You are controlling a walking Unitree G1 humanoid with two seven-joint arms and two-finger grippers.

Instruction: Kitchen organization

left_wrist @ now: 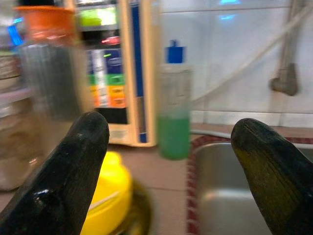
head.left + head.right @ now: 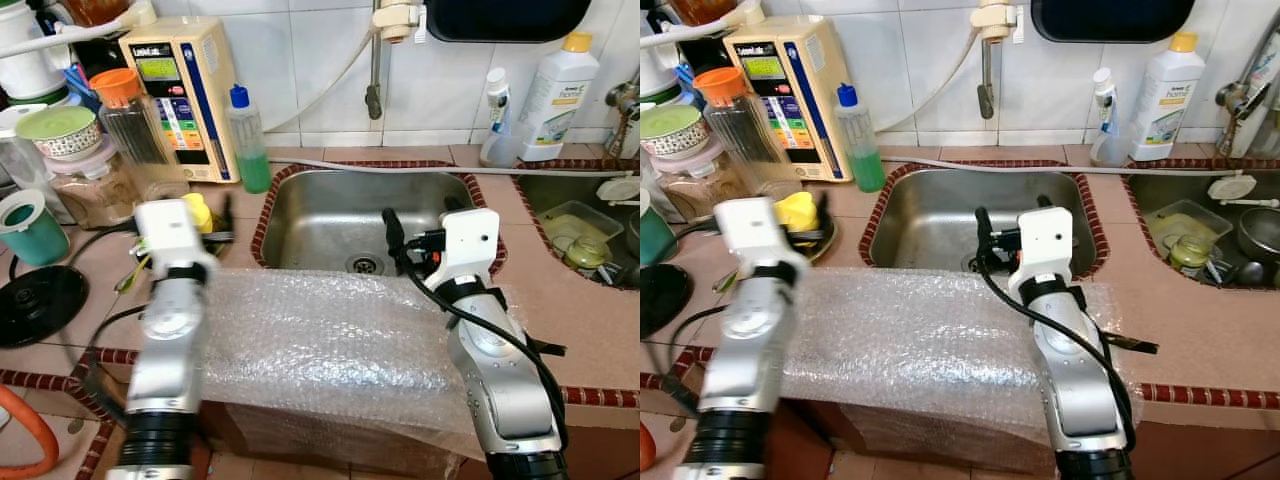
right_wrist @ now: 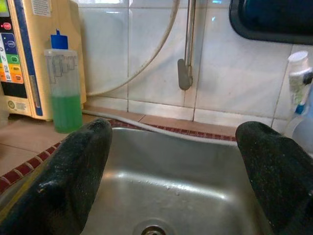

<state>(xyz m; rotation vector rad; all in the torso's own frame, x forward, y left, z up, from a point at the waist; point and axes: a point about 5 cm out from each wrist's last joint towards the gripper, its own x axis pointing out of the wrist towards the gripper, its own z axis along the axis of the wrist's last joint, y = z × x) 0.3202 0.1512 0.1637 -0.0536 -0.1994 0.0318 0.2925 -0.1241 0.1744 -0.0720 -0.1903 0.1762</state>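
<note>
Tiled counter [image 2: 560, 300] rims a steel sink [image 2: 320, 215], bubble wrap [image 2: 320, 340] draped over its near edge. Right gripper [image 3: 171, 171] gapes empty over the basin; left gripper [image 1: 166, 166], wide open and empty, hovers just behind a yellow lid [image 1: 110, 196], green bottle [image 1: 173, 112] ahead.

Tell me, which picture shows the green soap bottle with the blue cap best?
The right wrist view: there the green soap bottle stands sharp and whole beside the sink. The left wrist view shows it blurred. Both eye views show it small, on the counter at the sink's left corner.
</note>
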